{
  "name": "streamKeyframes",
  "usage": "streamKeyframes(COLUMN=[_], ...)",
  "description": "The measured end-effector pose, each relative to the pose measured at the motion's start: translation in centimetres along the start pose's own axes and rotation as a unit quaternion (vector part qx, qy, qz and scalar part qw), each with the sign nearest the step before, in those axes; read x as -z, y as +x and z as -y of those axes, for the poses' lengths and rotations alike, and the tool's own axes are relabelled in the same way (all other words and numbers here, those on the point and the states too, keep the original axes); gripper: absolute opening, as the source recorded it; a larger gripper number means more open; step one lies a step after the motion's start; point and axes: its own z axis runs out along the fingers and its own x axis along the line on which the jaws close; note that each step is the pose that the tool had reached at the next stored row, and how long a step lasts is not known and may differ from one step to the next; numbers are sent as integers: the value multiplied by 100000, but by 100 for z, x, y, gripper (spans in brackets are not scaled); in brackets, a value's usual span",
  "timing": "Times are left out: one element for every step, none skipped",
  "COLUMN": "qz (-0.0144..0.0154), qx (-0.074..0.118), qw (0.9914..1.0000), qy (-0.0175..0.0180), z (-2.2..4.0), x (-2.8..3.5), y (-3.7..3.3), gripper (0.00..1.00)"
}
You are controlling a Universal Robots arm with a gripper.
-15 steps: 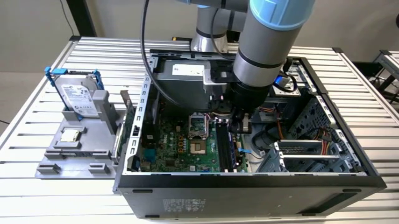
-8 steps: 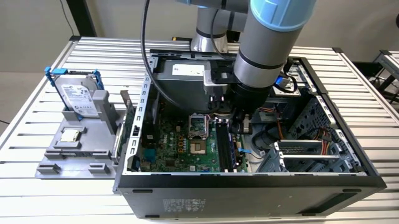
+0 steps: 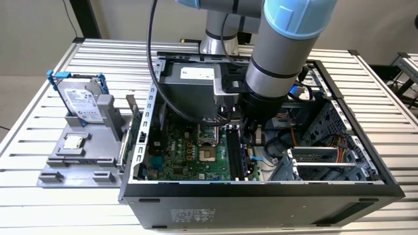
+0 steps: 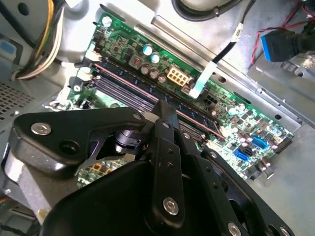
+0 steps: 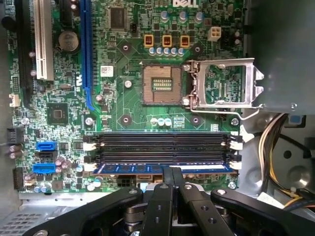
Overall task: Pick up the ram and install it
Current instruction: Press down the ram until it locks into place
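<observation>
Hovering inside the open case, black two-finger gripper (image 5: 171, 178) pinched narrow on slim blue-green ram stick (image 5: 128, 168), its long axis running 3-to-9 o'clock along the outermost black motherboard slot (image 5: 162, 158).

Your computer case (image 3: 261, 196) sits mid-counter (image 3: 39, 215); the hard drive (image 3: 81, 100) stands on a holder (image 3: 78, 156) toward the exterior view's left edge.
</observation>
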Motion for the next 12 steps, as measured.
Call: streamKeyframes(qz=[5,3,-4,-1,12,-4,-6,-6,-4,10,2,3], qx=[-3,-10,-15,-11,-14,-17,-21,-22,-27,-29,-29,-30], qw=[100000,100000,100000,100000,100000,100000,100000,100000,100000,100000,100000,100000], qy=[-29,-40,-46,-46,-47,-52,-50,-51,-51,-48,-48,-48], z=[0,0,0,0,0,0,1,1,1,1,1,1], x=[-1,-1,-1,-3,-9,-24,-43,-60,-77,-96,-113,-132], y=[3,3,3,4,6,7,8,9,10,12,13,14], gripper=[0,0,0,0,0,0,0,0,0,0,0,0])
